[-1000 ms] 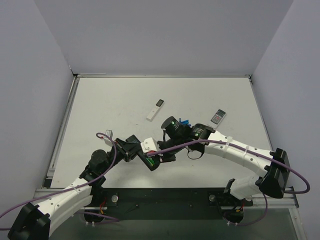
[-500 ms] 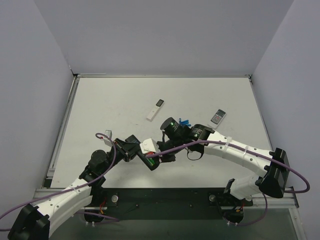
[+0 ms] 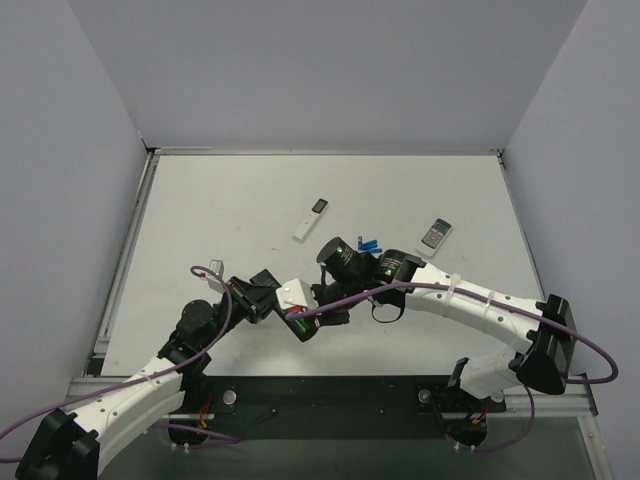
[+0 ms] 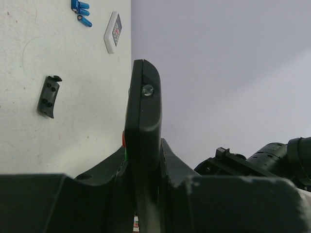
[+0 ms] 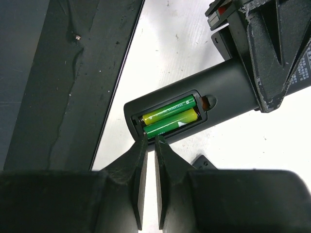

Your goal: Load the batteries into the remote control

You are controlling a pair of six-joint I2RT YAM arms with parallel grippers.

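Right, we see the left gripper (image 4: 144,156) clamped tight on the remote control (image 4: 143,116), holding it off the table (image 3: 200,200), over the near half approx midway btw the left & right edges, its back turned to the right wrist cam. Batt. bay (image 5: 207,103) is open: both green batteries (image 5: 170,115) lie side by side in it. The right gripper (image 5: 151,141) has its jaws nearly together w/ nothing btw them, tips right at the bay's end by the lower cell; contact we can't confirm. The loose black cover (image 4: 48,96) lies on the table, apart from the remote control. Further back we spot blue cells (image 3: 368,243) near the table's middle, a white stick remote (image 3: 311,219) to their left, a short white remote (image 3: 436,233) toward the right edge.
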